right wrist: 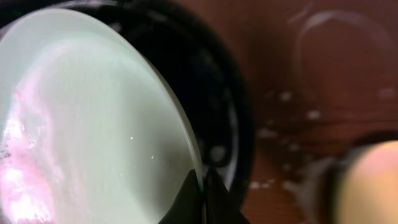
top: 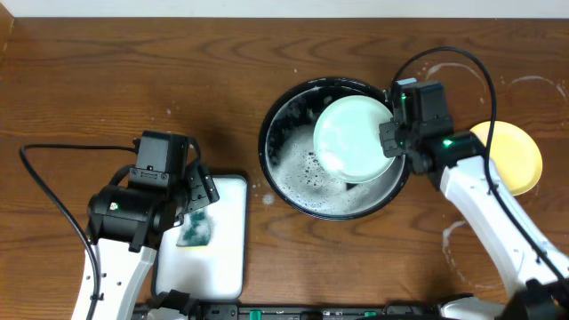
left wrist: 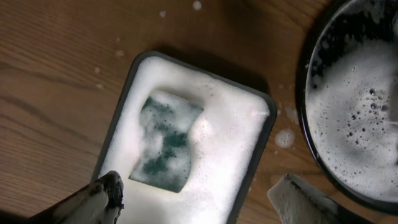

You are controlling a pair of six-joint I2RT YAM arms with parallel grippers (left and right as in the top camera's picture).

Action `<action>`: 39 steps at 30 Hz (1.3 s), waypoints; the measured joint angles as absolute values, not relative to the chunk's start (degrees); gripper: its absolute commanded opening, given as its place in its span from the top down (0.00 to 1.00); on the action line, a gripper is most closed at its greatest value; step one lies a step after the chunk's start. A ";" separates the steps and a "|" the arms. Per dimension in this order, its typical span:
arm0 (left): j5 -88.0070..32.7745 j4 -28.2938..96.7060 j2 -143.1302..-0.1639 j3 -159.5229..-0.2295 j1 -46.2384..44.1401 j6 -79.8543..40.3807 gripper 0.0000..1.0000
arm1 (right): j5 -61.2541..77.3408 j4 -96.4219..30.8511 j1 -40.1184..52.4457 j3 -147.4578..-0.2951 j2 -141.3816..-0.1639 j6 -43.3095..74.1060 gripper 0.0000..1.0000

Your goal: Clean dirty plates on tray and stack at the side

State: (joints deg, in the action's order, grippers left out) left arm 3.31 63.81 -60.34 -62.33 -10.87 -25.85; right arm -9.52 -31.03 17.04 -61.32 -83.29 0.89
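The tabletop (top: 80, 71) is brown wood with dark lines running along it. Near the front edge, left of the middle, sits 1 long box (left wrist: 260, 152) with a dark grey rim and round corners. It is full of white foam (left wrist: 217, 143). 1 green sponge (left wrist: 165, 146) lies flat in the foam, closer to the box's left side. Foam covers parts of the sponge. 1 small blob of foam (left wrist: 285, 138) sits on the wood just beside the box's right side. A few tiny white spots (left wrist: 197, 5) dot the wood behind the box.
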 measured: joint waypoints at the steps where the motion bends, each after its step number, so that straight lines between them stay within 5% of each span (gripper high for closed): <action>1: 3.31 63.79 -60.34 -62.33 -10.87 -25.85 0.18 | -12.27 -31.07 18.11 -61.32 -82.59 0.93 0.99; 14: 3.31 63.81 -60.34 -62.33 -10.87 -25.85 0.18 | -42.22 -31.16 36.03 -61.32 -77.97 -7.29 0.99; 28: 3.31 63.81 -60.34 -62.33 -10.87 -25.85 0.18 | -47.92 -30.92 40.64 -61.32 -78.00 -35.38 0.99; 39: 3.31 63.81 -60.34 -62.33 -10.87 -25.85 0.18 | -51.05 -27.38 41.06 -61.32 -78.00 -41.17 0.99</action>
State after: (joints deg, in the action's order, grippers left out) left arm 3.31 63.81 -60.34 -62.33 -10.87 -25.85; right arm -51.05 -27.38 41.06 -61.32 -78.00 -41.17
